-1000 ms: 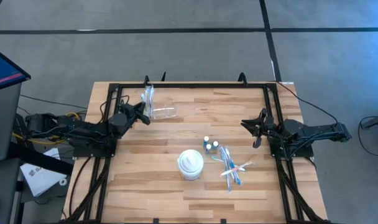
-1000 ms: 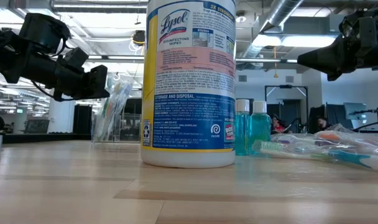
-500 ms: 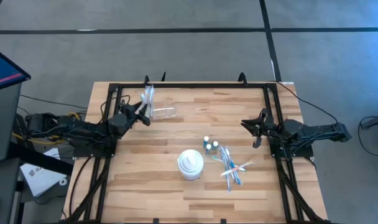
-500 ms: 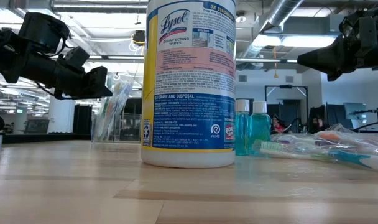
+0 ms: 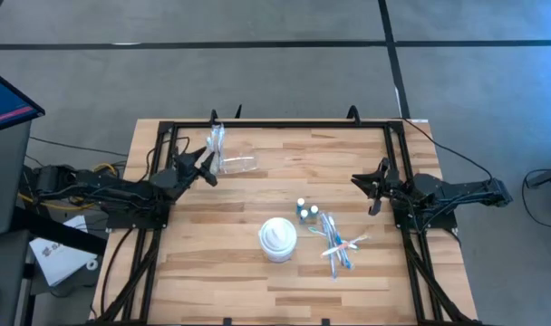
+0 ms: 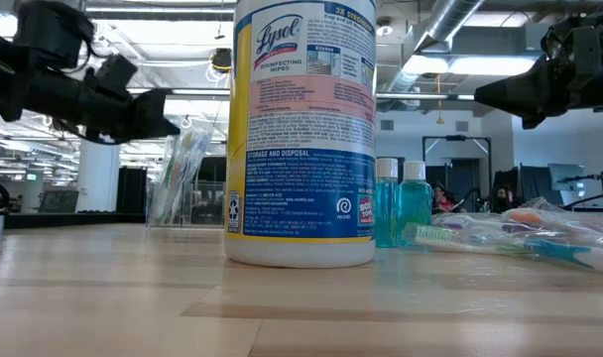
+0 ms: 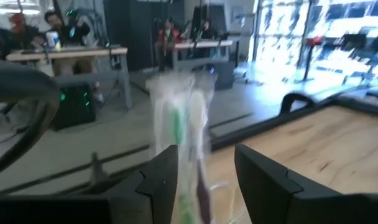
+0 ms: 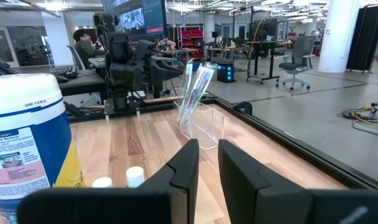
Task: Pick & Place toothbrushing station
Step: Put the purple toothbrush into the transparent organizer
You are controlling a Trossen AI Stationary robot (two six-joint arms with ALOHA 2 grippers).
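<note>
Left gripper (image 5: 206, 169) at the far-left part of the table (image 5: 257, 281), raised off the wood, just beside the clear cup (image 5: 217, 156) that stands upright there. Fingers parted, nothing between them; in the left wrist view the wrapped toothbrushes (image 7: 186, 134) in that cup show straight ahead through the gap, apart from the pads. Toothbrushes stand upright in the cup, pale green and pink visible.


Right gripper (image 5: 375, 187) at the right edge, raised, well apart from everything; fingers close together with a narrow gap, holding nothing.

Near the middle: white wipes tub (image 5: 278, 239) upright. Three small white-capped teal bottles (image 5: 304, 210) upright just beside it on the right. Loose heap of wrapped toothbrushes (image 5: 338, 243) lying flat to the right of the bottles.
</note>
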